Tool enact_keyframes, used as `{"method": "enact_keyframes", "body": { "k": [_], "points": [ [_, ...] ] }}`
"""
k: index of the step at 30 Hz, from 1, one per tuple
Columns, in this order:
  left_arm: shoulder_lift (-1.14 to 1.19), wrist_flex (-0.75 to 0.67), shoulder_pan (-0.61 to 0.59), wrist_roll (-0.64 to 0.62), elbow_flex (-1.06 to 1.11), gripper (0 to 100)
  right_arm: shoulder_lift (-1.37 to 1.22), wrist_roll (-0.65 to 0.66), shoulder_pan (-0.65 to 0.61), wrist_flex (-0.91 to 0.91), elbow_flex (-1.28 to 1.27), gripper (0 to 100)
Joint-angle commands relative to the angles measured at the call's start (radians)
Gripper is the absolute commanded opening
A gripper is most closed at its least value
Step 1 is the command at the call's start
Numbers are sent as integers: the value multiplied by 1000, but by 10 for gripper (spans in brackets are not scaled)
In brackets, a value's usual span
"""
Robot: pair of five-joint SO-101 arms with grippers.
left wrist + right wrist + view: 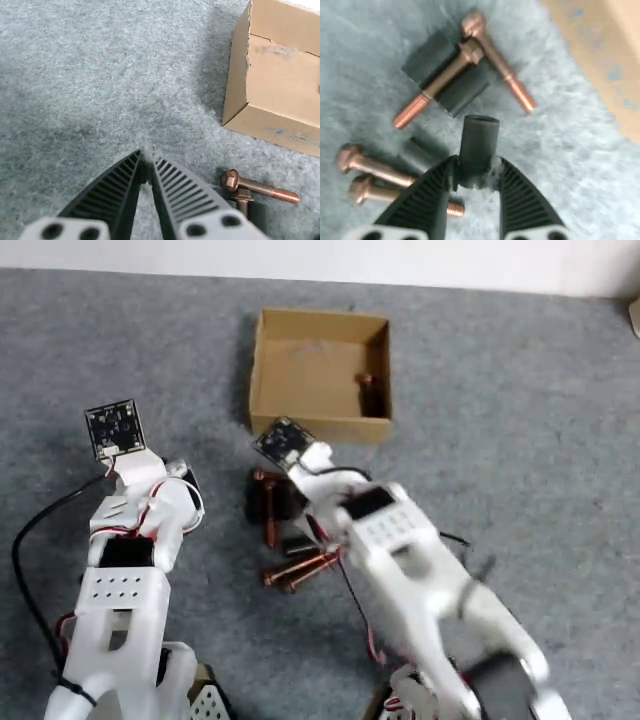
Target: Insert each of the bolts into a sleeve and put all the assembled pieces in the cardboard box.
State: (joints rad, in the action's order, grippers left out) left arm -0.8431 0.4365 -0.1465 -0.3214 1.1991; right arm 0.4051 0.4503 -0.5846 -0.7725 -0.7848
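Note:
My right gripper (475,169) is shut on a black sleeve (479,142), held upright just over the grey carpet. Beyond it, two copper bolts (496,61) lie crossed over two more black sleeves (436,64). Another sleeve (419,152) and two bolts (370,166) lie beside the fingers. In the high view this gripper (314,506) is over the pile of bolts (300,570), in front of the cardboard box (268,348). An assembled piece (367,392) lies in the box. My left gripper (146,161) is shut and empty over bare carpet, with a bolt (260,188) and the box (280,85) off to one side.
The left arm (130,540) stands to the left of the pile, and the right arm (420,580) comes in from the front right. Grey carpet (520,420) lies open around the box. A black cable (30,530) loops at the left arm's side.

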Motion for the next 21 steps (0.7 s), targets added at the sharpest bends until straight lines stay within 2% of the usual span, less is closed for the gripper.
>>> {"method": "enact_keyframes", "body": {
  "k": [1, 5, 9, 14, 21],
  "points": [
    [-2, -2, -7, -9, -58, 8, 303, -12, 7, -67, -70, 4],
    [7, 37, 16, -12, -130, 8, 573, -14, 28, -188, -176, 4],
    [8, 305, 65, -9, -271, 8, 816, -14, 130, -240, -289, 4],
    [24, 404, 64, -8, -358, 8, 1029, -12, 193, -269, -466, 4],
    [315, 601, 73, 61, -607, 8, 1194, -12, 193, -176, -671, 4]
  ]
}}
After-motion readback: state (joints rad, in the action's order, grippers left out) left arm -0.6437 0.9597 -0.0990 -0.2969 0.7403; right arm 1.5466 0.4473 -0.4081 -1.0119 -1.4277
